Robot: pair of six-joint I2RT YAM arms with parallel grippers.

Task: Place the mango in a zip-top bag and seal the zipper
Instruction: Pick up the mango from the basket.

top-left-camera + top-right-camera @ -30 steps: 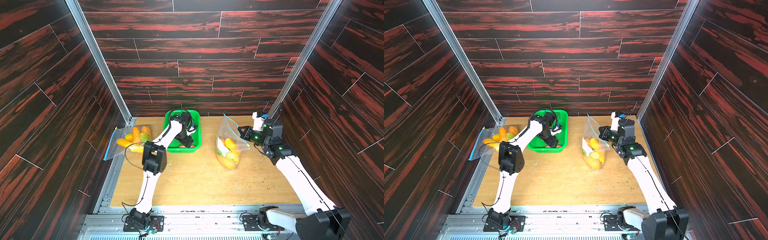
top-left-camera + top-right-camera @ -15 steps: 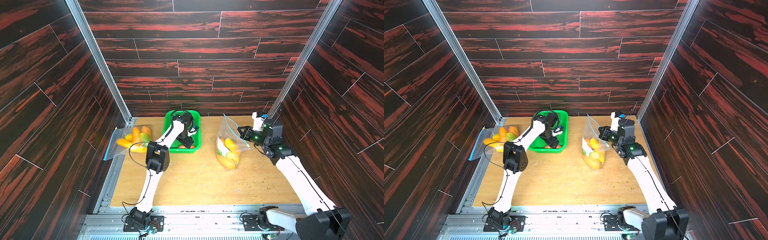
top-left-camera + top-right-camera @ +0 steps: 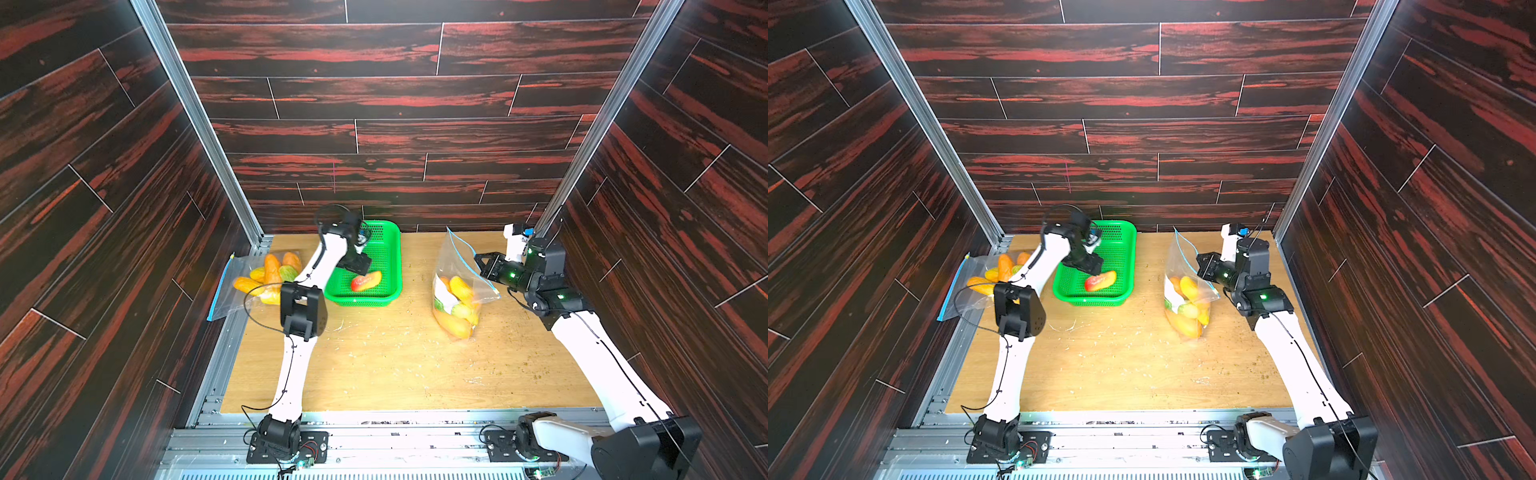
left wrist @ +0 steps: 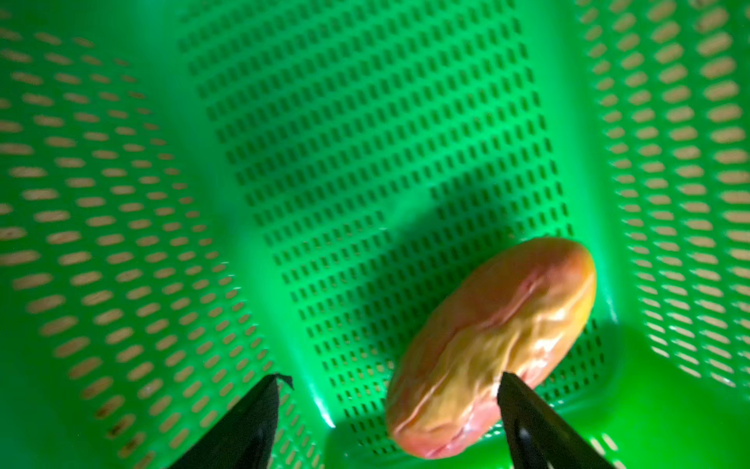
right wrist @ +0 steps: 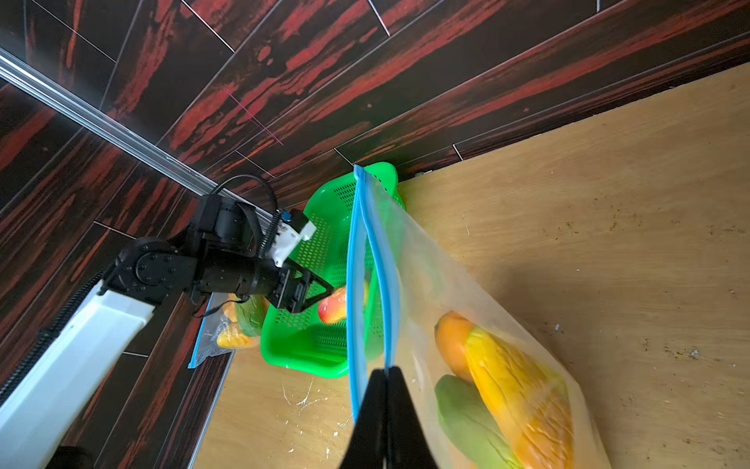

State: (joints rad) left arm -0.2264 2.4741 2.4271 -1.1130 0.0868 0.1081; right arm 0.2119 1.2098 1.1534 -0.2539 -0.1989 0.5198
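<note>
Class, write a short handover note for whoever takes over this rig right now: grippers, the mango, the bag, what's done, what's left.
Left gripper: open, low in the green basket beside the red-yellow mango, not gripping it.
Right gripper: shut on the rim of the zip-top bag, holding it upright, mouth open.
Done: other mangoes already in that bag.
Left: grasp the basket mango, put it in the bag, seal the zipper.
</note>
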